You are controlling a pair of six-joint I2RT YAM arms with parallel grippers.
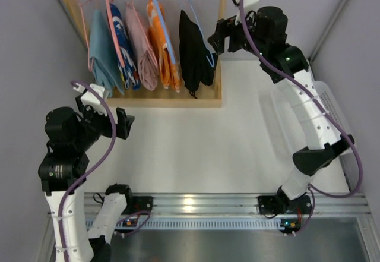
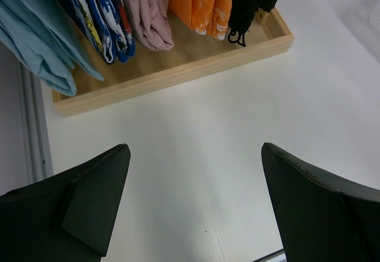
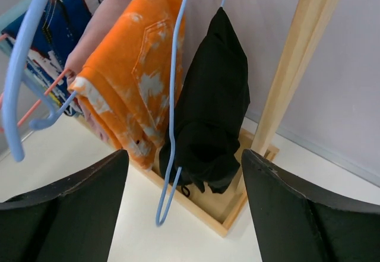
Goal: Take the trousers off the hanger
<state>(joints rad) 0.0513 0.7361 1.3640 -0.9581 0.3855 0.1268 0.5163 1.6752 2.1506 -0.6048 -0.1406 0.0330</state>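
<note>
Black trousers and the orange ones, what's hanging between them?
A thin light-blue hanger hangs down between the black trousers and the orange trousers. The right wrist view shows it most clearly.

- I can read no text, label, brand or number in any of my views.
- The orange trousers (image 3: 136, 78) show only white blotches, no letters.
- The black trousers (image 3: 214, 107) are plain, with no tag I can make out.
- The blue patterned garment (image 2: 101, 18) carries coloured shapes only, nothing legible.
</note>
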